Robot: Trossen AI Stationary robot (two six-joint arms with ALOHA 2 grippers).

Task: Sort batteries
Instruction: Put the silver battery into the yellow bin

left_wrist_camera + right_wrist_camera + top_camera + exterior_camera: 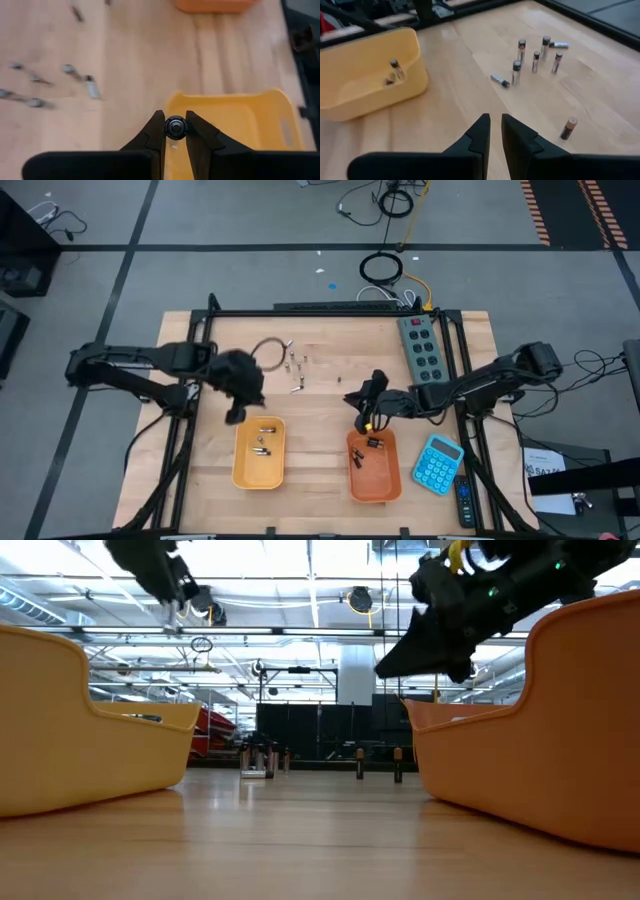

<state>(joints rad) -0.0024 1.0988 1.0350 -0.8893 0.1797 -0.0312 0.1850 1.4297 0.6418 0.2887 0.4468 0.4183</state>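
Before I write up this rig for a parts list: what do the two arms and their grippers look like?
Both arms are dark, jointed, matte. The left gripper and right gripper each have two black wedge-shaped fingers tapering to narrow tips. A yellow cable runs along the right arm near its wrist; the left arm shows none. No readable markings visible.

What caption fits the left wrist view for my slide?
Left gripper holds a battery end-on above the yellow tray.
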